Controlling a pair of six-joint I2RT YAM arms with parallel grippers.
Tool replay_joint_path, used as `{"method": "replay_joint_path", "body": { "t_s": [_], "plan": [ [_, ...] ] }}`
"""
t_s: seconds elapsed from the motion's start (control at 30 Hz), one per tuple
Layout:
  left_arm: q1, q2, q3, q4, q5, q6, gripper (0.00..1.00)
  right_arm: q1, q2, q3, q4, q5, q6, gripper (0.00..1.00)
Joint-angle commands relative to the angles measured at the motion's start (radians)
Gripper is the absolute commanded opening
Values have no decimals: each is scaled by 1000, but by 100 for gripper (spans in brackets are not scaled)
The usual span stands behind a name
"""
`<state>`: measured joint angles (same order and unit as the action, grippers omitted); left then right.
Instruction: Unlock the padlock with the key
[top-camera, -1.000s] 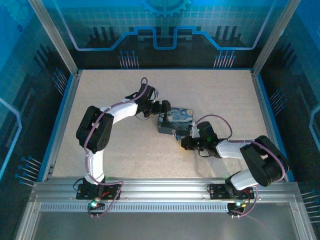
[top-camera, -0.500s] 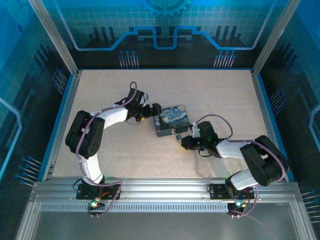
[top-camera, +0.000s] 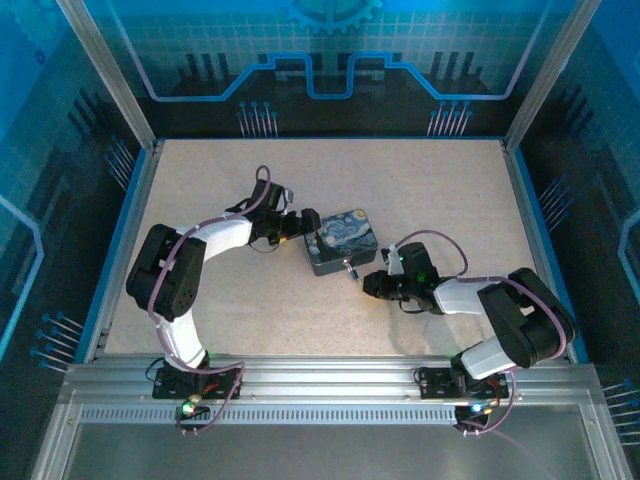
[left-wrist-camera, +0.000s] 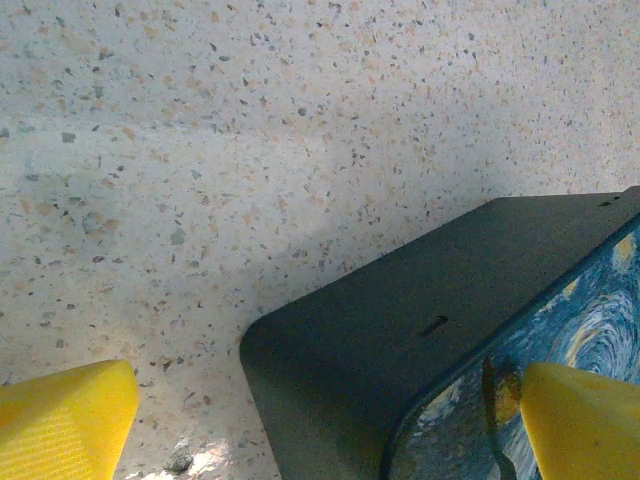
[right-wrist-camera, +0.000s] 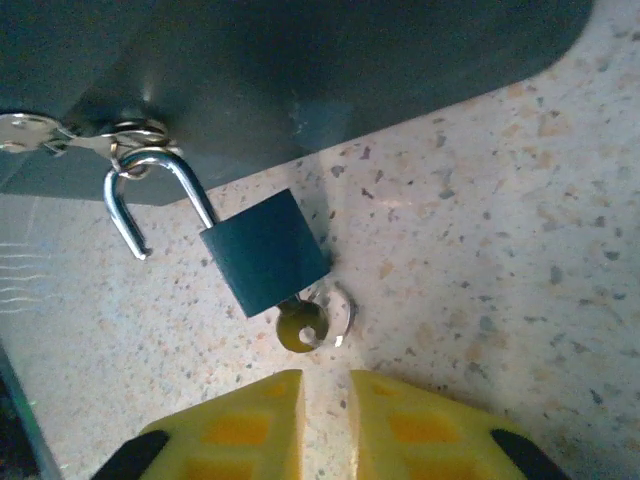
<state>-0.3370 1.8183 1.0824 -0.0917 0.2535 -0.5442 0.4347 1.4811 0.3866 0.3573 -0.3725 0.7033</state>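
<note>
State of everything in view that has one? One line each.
tin: lid shut
padlock: unlocked, one shackle leg free, other hooked through the tin's hasp ring
key: seated in the padlock's keyhole
left tool: open wide at the tin's corner
right tool: slightly open, empty, just short of the key

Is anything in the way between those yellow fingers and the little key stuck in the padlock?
Nothing visible. Only bare speckled tabletop lies between the right gripper and the small silvery key, which sits in the dark blue padlock.
</note>
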Motion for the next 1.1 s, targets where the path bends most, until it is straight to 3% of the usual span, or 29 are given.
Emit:
{"method": "replay_joint_path", "body": {
  "t_s": [0.0, 0.3, 0.57, 0.67, 1.07],
  "plan": [
    [15, -11, -20, -90, -34, 13, 98, -40, -42, -29, -33, -13, -3, 25],
    [14, -59, -57, -80, -20, -3, 97, -82, -189, 2, -31, -116, -126, 59],
    [13, -74, -73, -66, -11, -17, 96, -84, 3, 119, 43, -273, -132, 58],
    [13, -74, -76, -62, -4, -22, 96, -70, 41, 125, 118, -276, -108, 58],
    [13, -71, -70, -62, -2, -20, 95, -34, 150, 193, 81, -273, -130, 61]
  ]
}}
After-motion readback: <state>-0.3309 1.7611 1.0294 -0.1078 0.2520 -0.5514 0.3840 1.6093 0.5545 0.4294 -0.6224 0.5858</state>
